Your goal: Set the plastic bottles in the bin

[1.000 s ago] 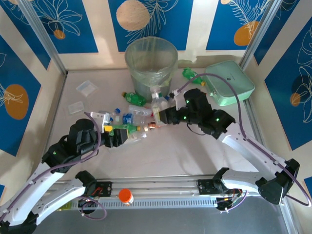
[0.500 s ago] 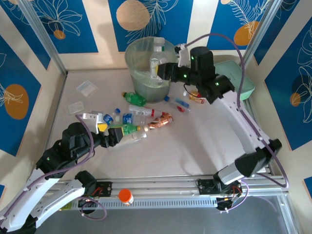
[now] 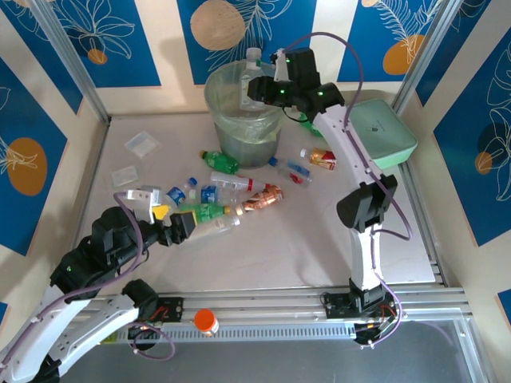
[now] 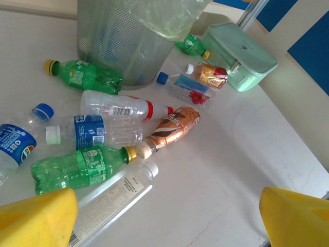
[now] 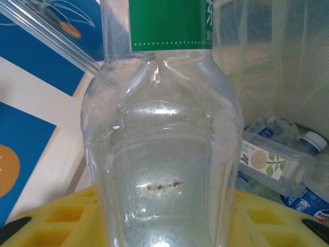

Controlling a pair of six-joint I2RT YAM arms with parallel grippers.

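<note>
Both arms are built alike: the left arm (image 3: 80, 319) and the right arm (image 3: 361, 255) have smooth white links joined by bulky black joints. Thin purple cables (image 3: 327, 35) loop along them. The pincer pads (image 4: 41, 213) are bright yellow.

Robot lab test cell. Evidence: alu extrusion posts (image 3: 76, 76) framing enclosure. Printed blue leaf-pattern backdrop panels (image 3: 88, 32) serve as walls at back and both sides. White tabletop (image 3: 271, 247) w/ alu rail (image 3: 263, 303) along near edge. Arm bases (image 3: 363, 303) bolted onto rail, exposed wiring at mounts. Staged bench setup, purpose-built rig.
</note>
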